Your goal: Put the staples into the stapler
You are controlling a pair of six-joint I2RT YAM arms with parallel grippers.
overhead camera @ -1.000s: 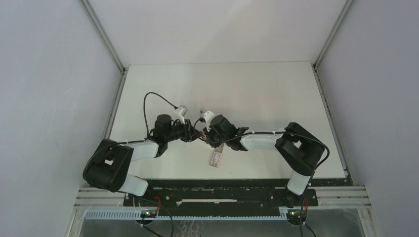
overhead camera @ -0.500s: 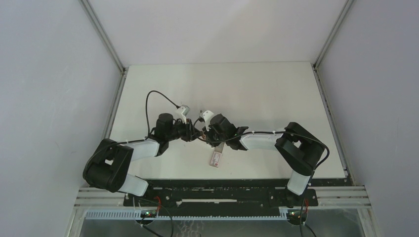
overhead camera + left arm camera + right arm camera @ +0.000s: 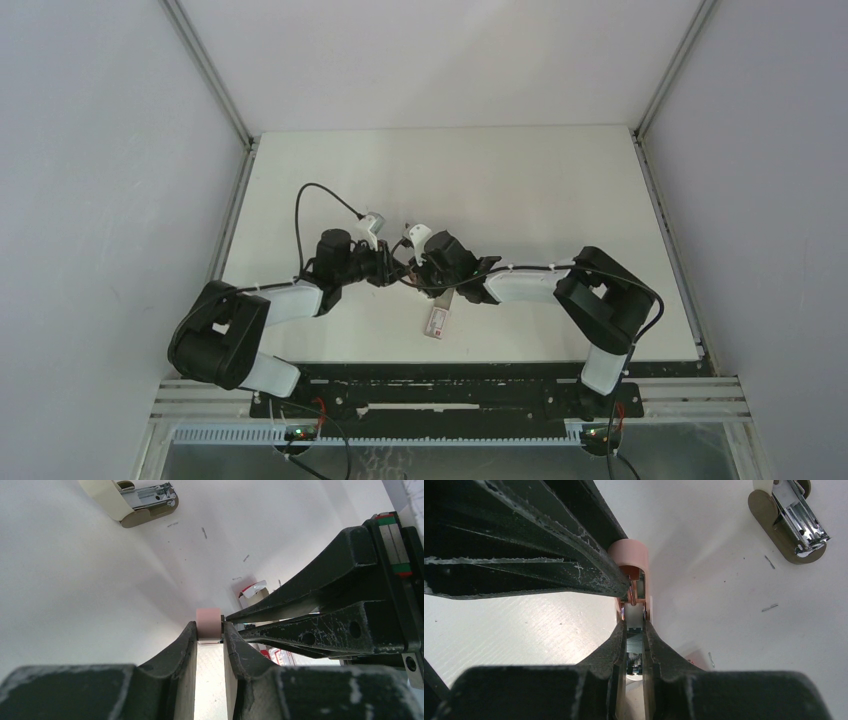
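My left gripper (image 3: 209, 631) is shut on the rounded end of a small pink stapler (image 3: 208, 621) and holds it just above the table. My right gripper (image 3: 634, 624) faces it tip to tip, shut on a ribbed silver strip of staples (image 3: 634, 643) at the stapler's open metal channel (image 3: 633, 587). In the top view the two grippers (image 3: 392, 268) (image 3: 416, 274) meet at the table's middle. The white-and-red staples box (image 3: 438, 320) lies near the front edge; it also shows in the left wrist view (image 3: 254, 592).
A second mini stapler (image 3: 791, 522) with a grey-brown base, cream top and bare silver magazine lies open on the table beyond the grippers; it also shows in the left wrist view (image 3: 145, 502). Loose staples (image 3: 769, 608) are scattered on the white table (image 3: 560, 190).
The left wrist has shifted very slightly towards the right gripper. The left gripper has closed a little further, the right grip looks unchanged, and the box has not moved.
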